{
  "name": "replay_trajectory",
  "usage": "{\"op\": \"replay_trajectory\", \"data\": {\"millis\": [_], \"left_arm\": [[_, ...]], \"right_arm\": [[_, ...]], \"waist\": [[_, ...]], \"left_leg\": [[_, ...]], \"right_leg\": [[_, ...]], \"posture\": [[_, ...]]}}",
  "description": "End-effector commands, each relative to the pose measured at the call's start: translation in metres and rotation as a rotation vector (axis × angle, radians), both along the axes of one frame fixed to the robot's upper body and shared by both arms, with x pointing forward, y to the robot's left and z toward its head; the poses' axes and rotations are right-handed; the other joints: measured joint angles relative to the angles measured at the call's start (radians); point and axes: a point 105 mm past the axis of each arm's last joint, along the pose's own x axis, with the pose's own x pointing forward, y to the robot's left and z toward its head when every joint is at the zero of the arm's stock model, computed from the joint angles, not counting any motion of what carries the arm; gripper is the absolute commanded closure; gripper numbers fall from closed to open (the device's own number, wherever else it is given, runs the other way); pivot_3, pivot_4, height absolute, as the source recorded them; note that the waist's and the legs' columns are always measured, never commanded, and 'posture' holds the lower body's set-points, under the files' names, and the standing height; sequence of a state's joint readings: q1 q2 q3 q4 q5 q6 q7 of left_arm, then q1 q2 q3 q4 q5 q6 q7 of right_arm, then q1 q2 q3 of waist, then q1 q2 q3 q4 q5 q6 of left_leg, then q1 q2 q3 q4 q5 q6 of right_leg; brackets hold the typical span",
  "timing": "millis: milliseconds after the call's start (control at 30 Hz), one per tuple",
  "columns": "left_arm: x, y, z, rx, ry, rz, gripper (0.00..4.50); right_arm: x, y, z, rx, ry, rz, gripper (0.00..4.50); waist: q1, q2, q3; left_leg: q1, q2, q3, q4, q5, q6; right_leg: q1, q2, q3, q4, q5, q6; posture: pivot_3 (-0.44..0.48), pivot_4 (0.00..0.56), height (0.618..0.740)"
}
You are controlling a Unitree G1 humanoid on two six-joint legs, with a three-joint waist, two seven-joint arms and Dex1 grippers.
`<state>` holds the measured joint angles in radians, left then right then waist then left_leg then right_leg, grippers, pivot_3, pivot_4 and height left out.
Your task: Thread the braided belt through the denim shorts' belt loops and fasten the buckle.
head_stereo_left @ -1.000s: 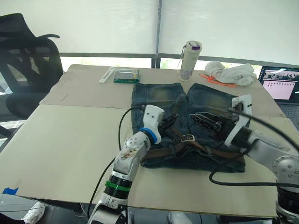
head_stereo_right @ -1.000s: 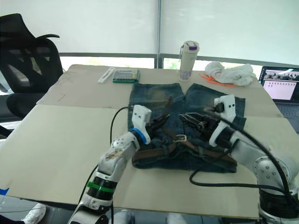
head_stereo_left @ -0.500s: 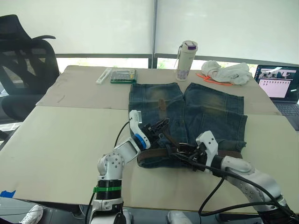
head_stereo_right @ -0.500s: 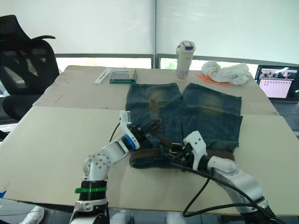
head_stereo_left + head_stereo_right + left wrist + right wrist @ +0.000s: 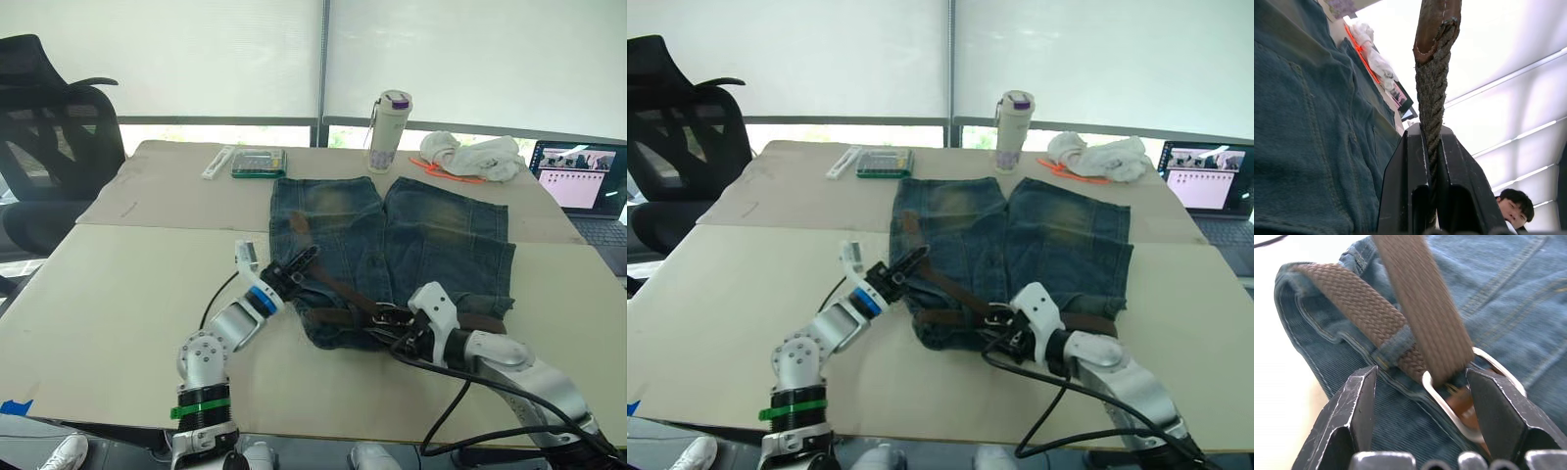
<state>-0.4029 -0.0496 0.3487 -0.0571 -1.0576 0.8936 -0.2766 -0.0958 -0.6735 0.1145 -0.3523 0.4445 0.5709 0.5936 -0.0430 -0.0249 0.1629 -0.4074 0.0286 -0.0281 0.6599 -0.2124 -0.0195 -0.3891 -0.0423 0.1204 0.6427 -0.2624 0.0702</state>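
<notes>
My left gripper point(image 5: 1431, 196) is clenched on the braided belt point(image 5: 338, 291); the left wrist view shows both black fingers point(image 5: 1405, 186) pressed flat against the strap, whose leather-capped tip rises beyond them. My right gripper point(image 5: 1422, 391) is spread wide, its fingers point(image 5: 1354, 406) straddling the buckle point(image 5: 1469, 396) without gripping it. One finger sits over the waistband of the denim shorts point(image 5: 411, 235); the other lies just beside the silver frame.

The right wrist view shows what the head views cannot: the belt passes under one of the belt loops point(image 5: 1393, 345) beside the buckle, and the free strap goes through the buckle frame. The left wrist view shows a person in the background. The head views give the layout: the shorts lie flat on the table point(image 5: 118, 284), waistband nearest me, and the belt runs along the waistband, then angles up from the buckle across the shorts' left leg to my left gripper.

My left arm reaches forward with its forearm raised, the gripper at the shorts' left edge. My right arm lies low, bent inward toward the waistband. Beyond the shorts stand a bottle point(image 5: 389, 130) and a white cloth bundle point(image 5: 470, 157).
</notes>
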Motion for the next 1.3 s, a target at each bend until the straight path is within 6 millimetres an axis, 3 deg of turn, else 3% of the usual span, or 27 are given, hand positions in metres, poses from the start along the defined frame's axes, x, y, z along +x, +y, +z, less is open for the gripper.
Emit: {"op": "replay_trajectory", "data": {"millis": [33,200,400,467,500,733,1067,1300], "left_arm": [[-0.009,-0.001,0.01,0.01,-0.056,-0.01,4.5],[-0.025,-0.016,-0.002,0.1,-0.064,-0.082,4.5],[-0.029,-0.018,-0.007,0.15,-0.074,-0.107,4.5],[-0.03,-0.019,-0.008,0.159,-0.078,-0.12,4.5],[-0.032,-0.02,-0.008,0.17,-0.083,-0.13,4.5],[-0.033,-0.019,-0.012,0.224,-0.11,-0.135,4.5],[-0.036,-0.009,-0.019,0.286,-0.121,-0.128,4.5],[-0.038,-0.008,-0.019,0.29,-0.126,-0.124,4.5]], "right_arm": [[-0.002,-0.014,-0.018,-0.019,0.077,-0.051,1.33],[-0.002,-0.008,0.018,0.127,-0.012,0.0,1.33],[-0.007,-0.022,0.057,0.234,-0.029,0.086,1.33],[-0.004,-0.031,0.068,0.245,-0.051,0.09,1.84],[-0.003,-0.033,0.069,0.243,-0.05,0.091,2.0],[0.009,-0.033,0.045,0.083,-0.054,0.098,4.46],[0.018,-0.034,0.024,-0.058,-0.07,0.12,4.46],[0.021,-0.022,0.029,-0.035,-0.096,0.157,4.46]], "waist": [[0.0,0.0,0.0],[0.001,-0.001,0.0],[0.001,-0.002,0.001],[-0.001,-0.002,0.001],[-0.001,-0.002,0.001],[-0.002,-0.002,0.001],[0.0,-0.002,0.001],[-0.003,-0.002,0.001]], "left_leg": [[0.0,0.0,0.0,0.0,0.0,0.0],[0.0,0.0,0.0,0.0,0.0,0.0],[-0.001,0.0,0.0,0.0,0.0,0.0],[-0.001,0.0,0.0,-0.001,0.0,0.0],[-0.001,0.0,0.0,-0.001,0.0,0.0],[-0.001,0.0,0.0,-0.001,0.0,0.0],[-0.002,0.0,0.0,-0.001,0.0,0.0],[-0.001,0.0,0.0,-0.001,0.0,0.0]], "right_leg": [[0.0,0.0,0.0,0.0,0.0,0.0],[0.0,0.0,0.0,-0.001,0.0,0.0],[-0.001,0.0,0.0,-0.001,0.0,0.0],[-0.001,0.0,0.0,-0.001,0.0,0.0],[-0.001,0.0,0.0,-0.001,0.0,0.0],[-0.001,0.0,0.0,-0.001,0.0,0.0],[-0.001,0.0,0.0,-0.001,0.0,0.0],[-0.001,0.0,0.0,-0.001,0.0,0.0]], "posture": [[0.0,0.15,0.737],[0.0,0.15,0.737],[0.0,0.15,0.737],[0.0,0.15,0.737],[0.0,0.15,0.737],[0.0,0.15,0.737],[0.0,0.15,0.737],[0.0,0.15,0.737]]}}
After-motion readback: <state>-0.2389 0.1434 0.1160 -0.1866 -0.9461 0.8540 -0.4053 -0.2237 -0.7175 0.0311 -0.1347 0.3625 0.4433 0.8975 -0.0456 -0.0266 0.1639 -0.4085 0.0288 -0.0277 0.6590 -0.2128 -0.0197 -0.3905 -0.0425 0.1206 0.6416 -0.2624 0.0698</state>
